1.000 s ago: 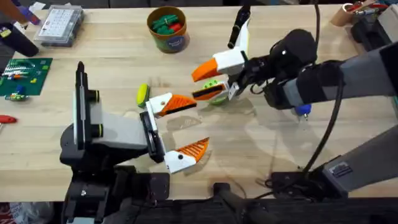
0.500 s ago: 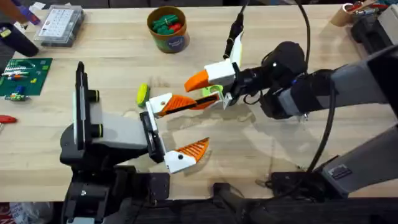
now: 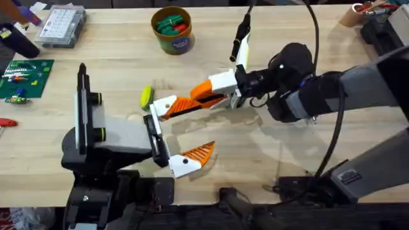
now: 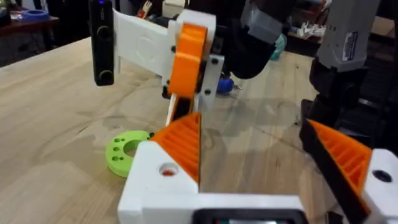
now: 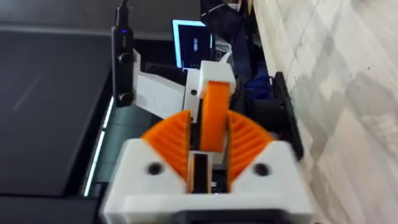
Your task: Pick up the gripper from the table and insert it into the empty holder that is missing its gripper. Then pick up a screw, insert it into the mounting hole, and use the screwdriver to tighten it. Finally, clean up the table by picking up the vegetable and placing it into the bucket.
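Right tool (image 3: 199, 96): clenched. Both orange pads (image 5: 171, 140) press the sides of the gripper (image 3: 179, 105), near its tapered orange end. In the right wrist view the ribbed wedge stands edge-on between the pads, with its white base block on the far side of them.

The gripper: white base sits at the far end of the holder (image 3: 155, 137), the black bar that ends the left arm. Wedge points out toward the right arm. Base touches the bar; whether it is fully seated, cannot tell. A round hole shows in the top of the base in the left wrist view.

Left tool (image 3: 204, 126): released, its two fingers well apart. The second orange finger (image 3: 195, 155) is mounted at the near end of the bar and lies clear of the right tool.

Tabletop (image 3: 287, 153): light wood. A lime-green ring-shaped piece (image 4: 127, 152) lies under the right tool. A black pen-shaped device (image 3: 243, 30) is mounted on the right tool.

The bucket (image 3: 172, 39): far middle of the tabletop, upright, green and red pieces inside. Well apart from both tools.

Far left: clear compartment box (image 3: 61, 25), green circuit board (image 3: 25, 76).
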Motion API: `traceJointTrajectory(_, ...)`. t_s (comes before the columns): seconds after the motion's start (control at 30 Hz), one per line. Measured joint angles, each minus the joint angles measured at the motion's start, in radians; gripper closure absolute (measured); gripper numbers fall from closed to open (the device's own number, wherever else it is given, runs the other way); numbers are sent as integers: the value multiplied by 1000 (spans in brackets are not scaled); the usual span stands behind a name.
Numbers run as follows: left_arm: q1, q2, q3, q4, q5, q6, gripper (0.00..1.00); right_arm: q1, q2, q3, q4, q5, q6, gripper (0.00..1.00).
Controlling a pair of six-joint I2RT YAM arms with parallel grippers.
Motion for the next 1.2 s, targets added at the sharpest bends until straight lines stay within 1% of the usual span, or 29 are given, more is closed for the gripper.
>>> traceJointTrajectory(0.07,0,0,0,1,0,7,15,2,0,-2,-9,0,0,817)
traceJointTrajectory(0.13,0,0,0,2,-2,10,15,8,0,-8,-14,0,0,960)
traceJointTrajectory(0.17,0,0,0,1,-3,10,15,11,1,-9,-16,-1,0,984)
traceJointTrajectory(0.7,0,0,0,2,-8,9,15,19,1,-10,-16,1,0,993)
traceJointTrajectory(0.93,0,0,0,0,-3,-8,15,19,1,-6,-100,27,-24,994)
traceJointTrajectory(1.2,0,0,0,0,-1,-10,15,19,1,22,-124,24,-50,994)
